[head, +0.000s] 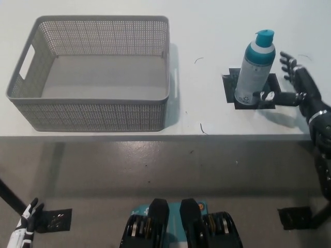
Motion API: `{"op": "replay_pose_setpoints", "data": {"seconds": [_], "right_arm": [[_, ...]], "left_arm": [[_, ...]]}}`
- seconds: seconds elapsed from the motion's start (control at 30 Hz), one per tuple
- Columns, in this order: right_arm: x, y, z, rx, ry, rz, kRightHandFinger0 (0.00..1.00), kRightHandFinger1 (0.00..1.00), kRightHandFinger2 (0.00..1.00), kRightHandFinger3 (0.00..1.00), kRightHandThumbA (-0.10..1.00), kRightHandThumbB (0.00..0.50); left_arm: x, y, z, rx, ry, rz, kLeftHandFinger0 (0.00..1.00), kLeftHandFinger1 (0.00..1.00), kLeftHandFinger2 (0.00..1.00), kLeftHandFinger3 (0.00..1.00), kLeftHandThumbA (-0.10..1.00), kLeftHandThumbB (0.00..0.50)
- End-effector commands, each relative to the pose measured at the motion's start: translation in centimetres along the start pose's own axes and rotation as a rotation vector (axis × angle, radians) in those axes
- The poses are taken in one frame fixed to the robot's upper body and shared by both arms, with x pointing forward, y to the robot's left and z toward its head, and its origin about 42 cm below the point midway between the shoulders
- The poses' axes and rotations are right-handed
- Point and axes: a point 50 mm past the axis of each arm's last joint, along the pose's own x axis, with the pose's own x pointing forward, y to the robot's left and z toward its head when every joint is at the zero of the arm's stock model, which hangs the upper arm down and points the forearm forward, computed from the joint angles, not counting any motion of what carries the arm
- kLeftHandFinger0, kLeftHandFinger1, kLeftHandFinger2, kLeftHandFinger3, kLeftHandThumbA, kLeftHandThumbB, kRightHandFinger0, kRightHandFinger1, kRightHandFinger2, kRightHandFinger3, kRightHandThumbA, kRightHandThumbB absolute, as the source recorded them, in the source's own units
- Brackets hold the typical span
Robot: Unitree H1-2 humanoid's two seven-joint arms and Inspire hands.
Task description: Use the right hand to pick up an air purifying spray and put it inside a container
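A tall spray can (253,70) stands upright on a white table (207,31). The can is pale grey with a teal band near its shoulder and a teal cap on top. Its base sits on a dark square mat (231,89) that lies flat on the table.

Just to the right of the can is the robot's black right hand (294,85), reaching in from the table's right edge. The hand is open, its fingers spread. One black finger with a pale tip (268,96) stretches toward the lower part of the can and appears to touch it or come very close; the view does not settle which. The other fingers (286,60) fan out behind and to the right of the can, apart from it. The hand has not closed around the can.

Well to the left of the can, across a bare stretch of table, sits a grey mesh basket (95,116). It is rectangular, with perforated walls and a handle slot in its left end, and its inside holds nothing.

Far below and left of the can, past the table's front edge and above a grey floor (155,165), the white left hand (23,230) rests at the lower left corner. Its fingers look loosely apart and it holds nothing.
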Motion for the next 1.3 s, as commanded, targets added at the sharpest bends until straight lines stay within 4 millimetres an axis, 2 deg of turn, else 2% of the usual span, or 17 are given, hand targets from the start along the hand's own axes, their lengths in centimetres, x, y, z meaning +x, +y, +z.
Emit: {"op": "replay_pose_setpoints", "data": {"seconds": [0.0,0.23,0.37,0.47,0.73,0.87,0.97,1.0,1.03,1.07,1.1,1.13,1.17,1.2,1.27], "right_arm": [[1.8,-0.2,3.1,-0.026,-0.148,-0.063,1.0,1.0,1.0,1.0,1.0,0.5],[3.0,2.3,1.1,0.004,-0.097,-0.025,1.0,1.0,1.0,1.0,1.0,0.5],[3.0,3.7,1.5,0.016,-0.1,-0.004,1.0,1.0,1.0,1.0,1.0,0.5],[3.5,4.4,2.7,0.017,-0.129,0.006,1.0,1.0,1.0,1.0,1.0,0.498],[4.3,5.7,6.4,0.053,-0.175,0.022,1.0,1.0,1.0,1.0,0.95,0.5],[4.4,6.3,7.3,0.039,-0.188,0.033,1.0,1.0,1.0,1.0,0.93,0.5],[4.2,7.1,7.6,0.014,-0.2,0.014,1.0,1.0,1.0,1.0,0.8,0.5],[4.0,7.2,7.6,0.03,-0.207,0.005,1.0,1.0,1.0,1.0,0.69,0.473],[3.9,7.4,7.6,0.052,-0.215,-0.003,1.0,1.0,1.0,1.0,0.67,0.482],[3.7,7.6,7.5,0.055,-0.259,-0.079,1.0,1.0,1.0,1.0,0.23,0.367],[3.6,7.8,7.5,0.084,-0.293,-0.155,1.0,1.0,1.0,1.0,0.09,0.345],[3.7,7.9,7.2,0.12,-0.264,-0.22,0.79,0.79,0.78,0.79,-0.09,0.31],[3.6,8.1,6.9,0.148,-0.265,-0.261,0.68,0.66,0.65,0.7,-0.1,0.34],[3.5,8.3,6.7,0.167,-0.267,-0.277,0.52,0.5,0.53,0.58,-0.1,0.338],[3.3,8.6,6.4,0.189,-0.27,-0.272,0.44,0.41,0.44,0.55,-0.1,0.315]], "left_arm": [[0.2,0.3,1.0,0.007,-0.058,0.007,1.0,1.0,1.0,1.0,1.0,0.376],[0.0,0.3,1.1,0.009,-0.057,0.006,1.0,1.0,1.0,1.0,1.0,0.36],[-0.1,0.2,1.0,0.004,-0.058,0.003,1.0,1.0,1.0,1.0,1.0,0.362],[0.0,0.3,1.1,0.01,-0.059,-0.005,1.0,1.0,1.0,1.0,1.0,0.33],[-0.1,0.3,1.1,0.011,-0.062,-0.004,1.0,1.0,1.0,1.0,1.0,0.317],[-0.1,0.1,1.1,0.016,-0.065,-0.009,1.0,1.0,1.0,1.0,1.0,0.311],[-0.2,0.1,0.9,0.023,-0.064,-0.014,1.0,1.0,1.0,1.0,1.0,0.281],[-0.3,0.0,0.9,0.033,-0.065,-0.014,1.0,1.0,1.0,1.0,1.0,0.271],[-0.3,-0.1,1.0,0.043,-0.067,-0.013,1.0,1.0,1.0,1.0,1.0,0.27],[-0.2,-0.2,1.0,0.043,-0.069,-0.019,1.0,1.0,1.0,1.0,1.0,0.25],[-0.1,-0.2,1.1,0.045,-0.071,-0.022,1.0,1.0,1.0,1.0,1.0,0.248],[0.0,-0.2,1.1,0.042,-0.073,-0.025,1.0,1.0,1.0,1.0,1.0,0.252],[-0.1,-0.3,1.2,0.039,-0.071,-0.029,1.0,1.0,1.0,1.0,1.0,0.257],[-0.1,-0.3,1.2,0.037,-0.07,-0.03,1.0,1.0,1.0,1.0,1.0,0.258],[0.0,-0.1,1.2,0.041,-0.067,-0.025,1.0,1.0,1.0,1.0,1.0,0.257]]}}
